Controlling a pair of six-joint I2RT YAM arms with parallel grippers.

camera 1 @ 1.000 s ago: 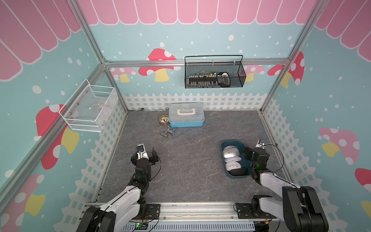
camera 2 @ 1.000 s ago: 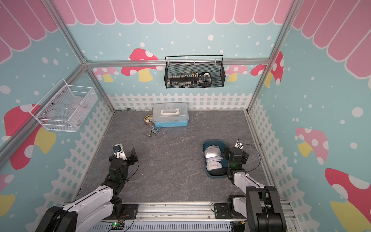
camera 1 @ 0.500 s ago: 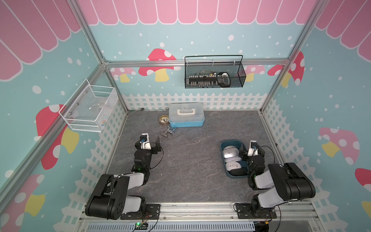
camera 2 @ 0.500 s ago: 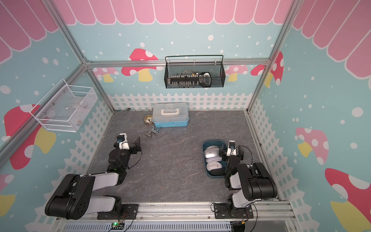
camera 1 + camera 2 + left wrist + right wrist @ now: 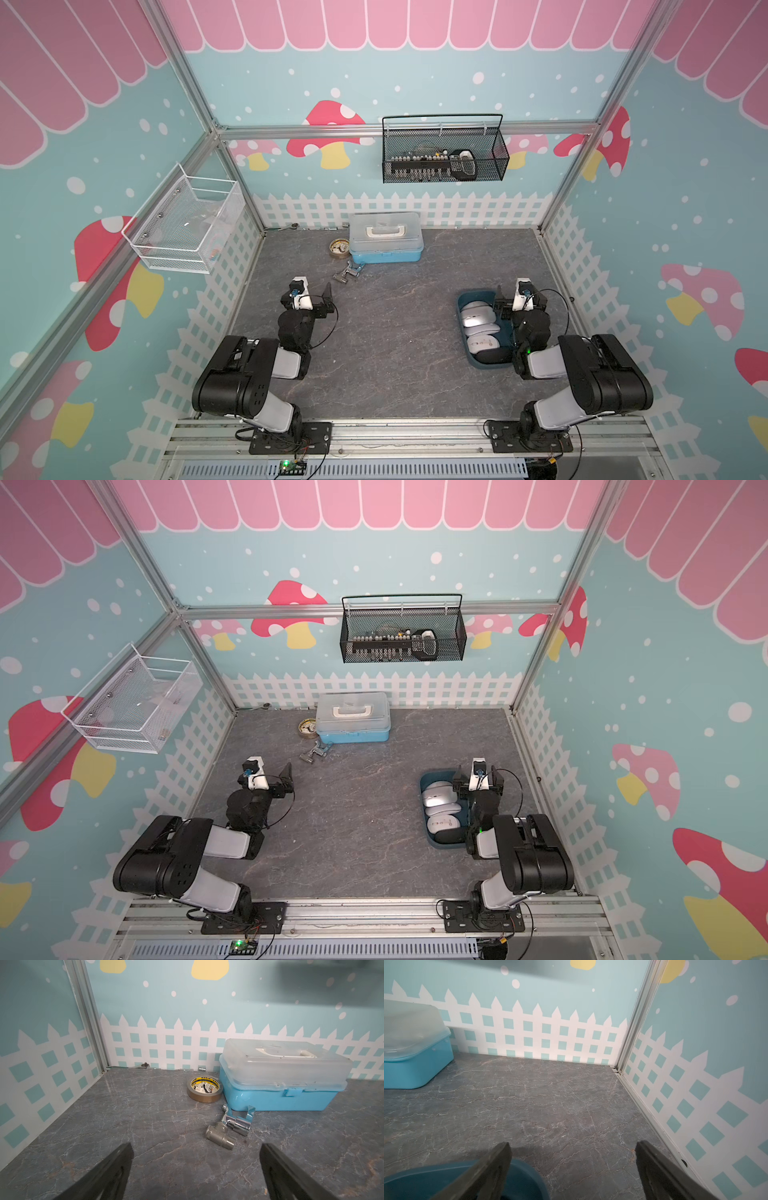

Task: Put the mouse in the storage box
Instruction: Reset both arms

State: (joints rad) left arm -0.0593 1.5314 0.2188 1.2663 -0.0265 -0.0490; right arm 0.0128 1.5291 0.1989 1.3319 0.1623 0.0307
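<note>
Hovering, left gripper (image 5: 195,1147) spread wide and empty over grey marbled bench (image 5: 145,1126) | hovering, right gripper (image 5: 572,1145) spread wide and empty at edge of shallow dark teal-blue plastic storage box (image 5: 461,320) | lying in a row inside that box, three pale and one black computer mice (image 5: 478,326), none being gripped
</note>
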